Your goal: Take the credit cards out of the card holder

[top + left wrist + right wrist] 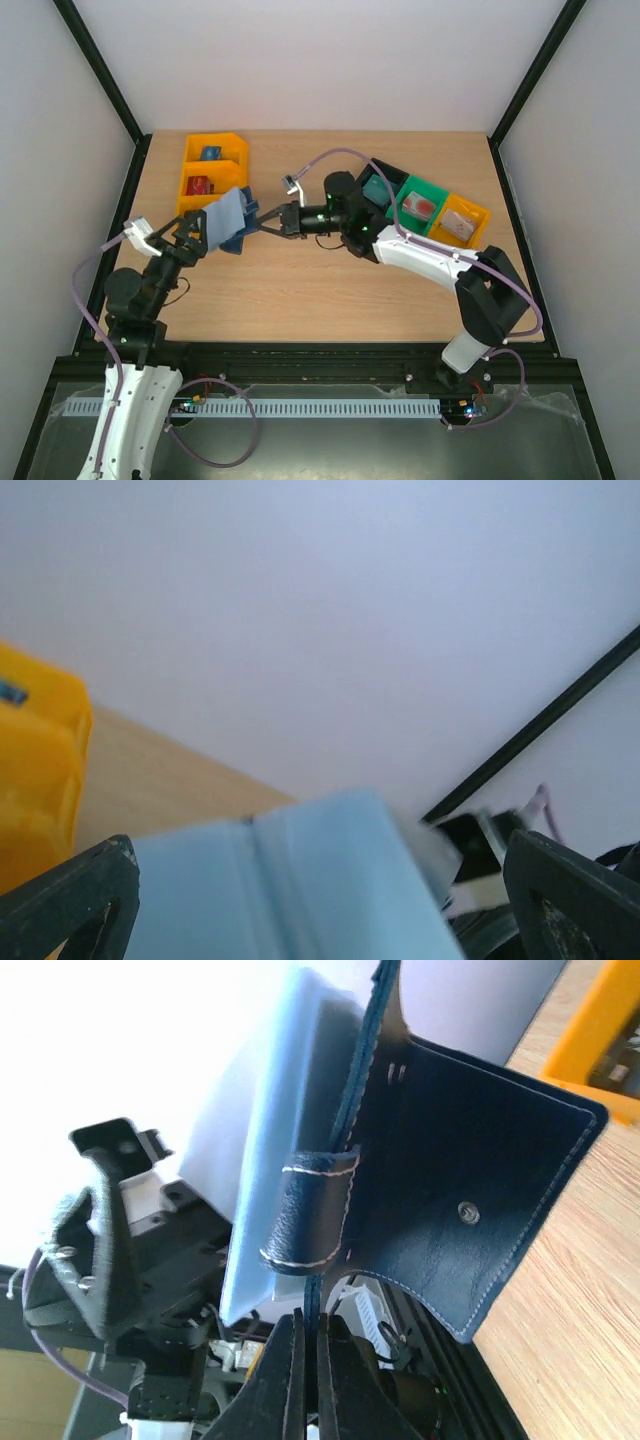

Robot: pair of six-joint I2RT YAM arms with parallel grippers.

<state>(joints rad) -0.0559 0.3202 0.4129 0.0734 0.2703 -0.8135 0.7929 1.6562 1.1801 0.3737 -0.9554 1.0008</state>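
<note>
Holder: card holder [470,1190] hangs open above the tabletop [330,290], between both arms.
Right hand [308,1360]: closed, pinching the holder's thin dark edge.
Left hand [320,885]: spread wide, pale panel between its fingers.
Cards: we can't pick any out.
Risk: we think a pull on that thin pinch could slip and drop the holder.
Views: only the right wrist shows tab and snap.

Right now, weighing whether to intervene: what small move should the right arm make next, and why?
Probably a slow pull toward its own side. The right gripper is shut on a thin dark edge of the card holder, which sits between the wide fingers of the left gripper. I can't tell if that edge is card or leather; pulling would show.
</note>
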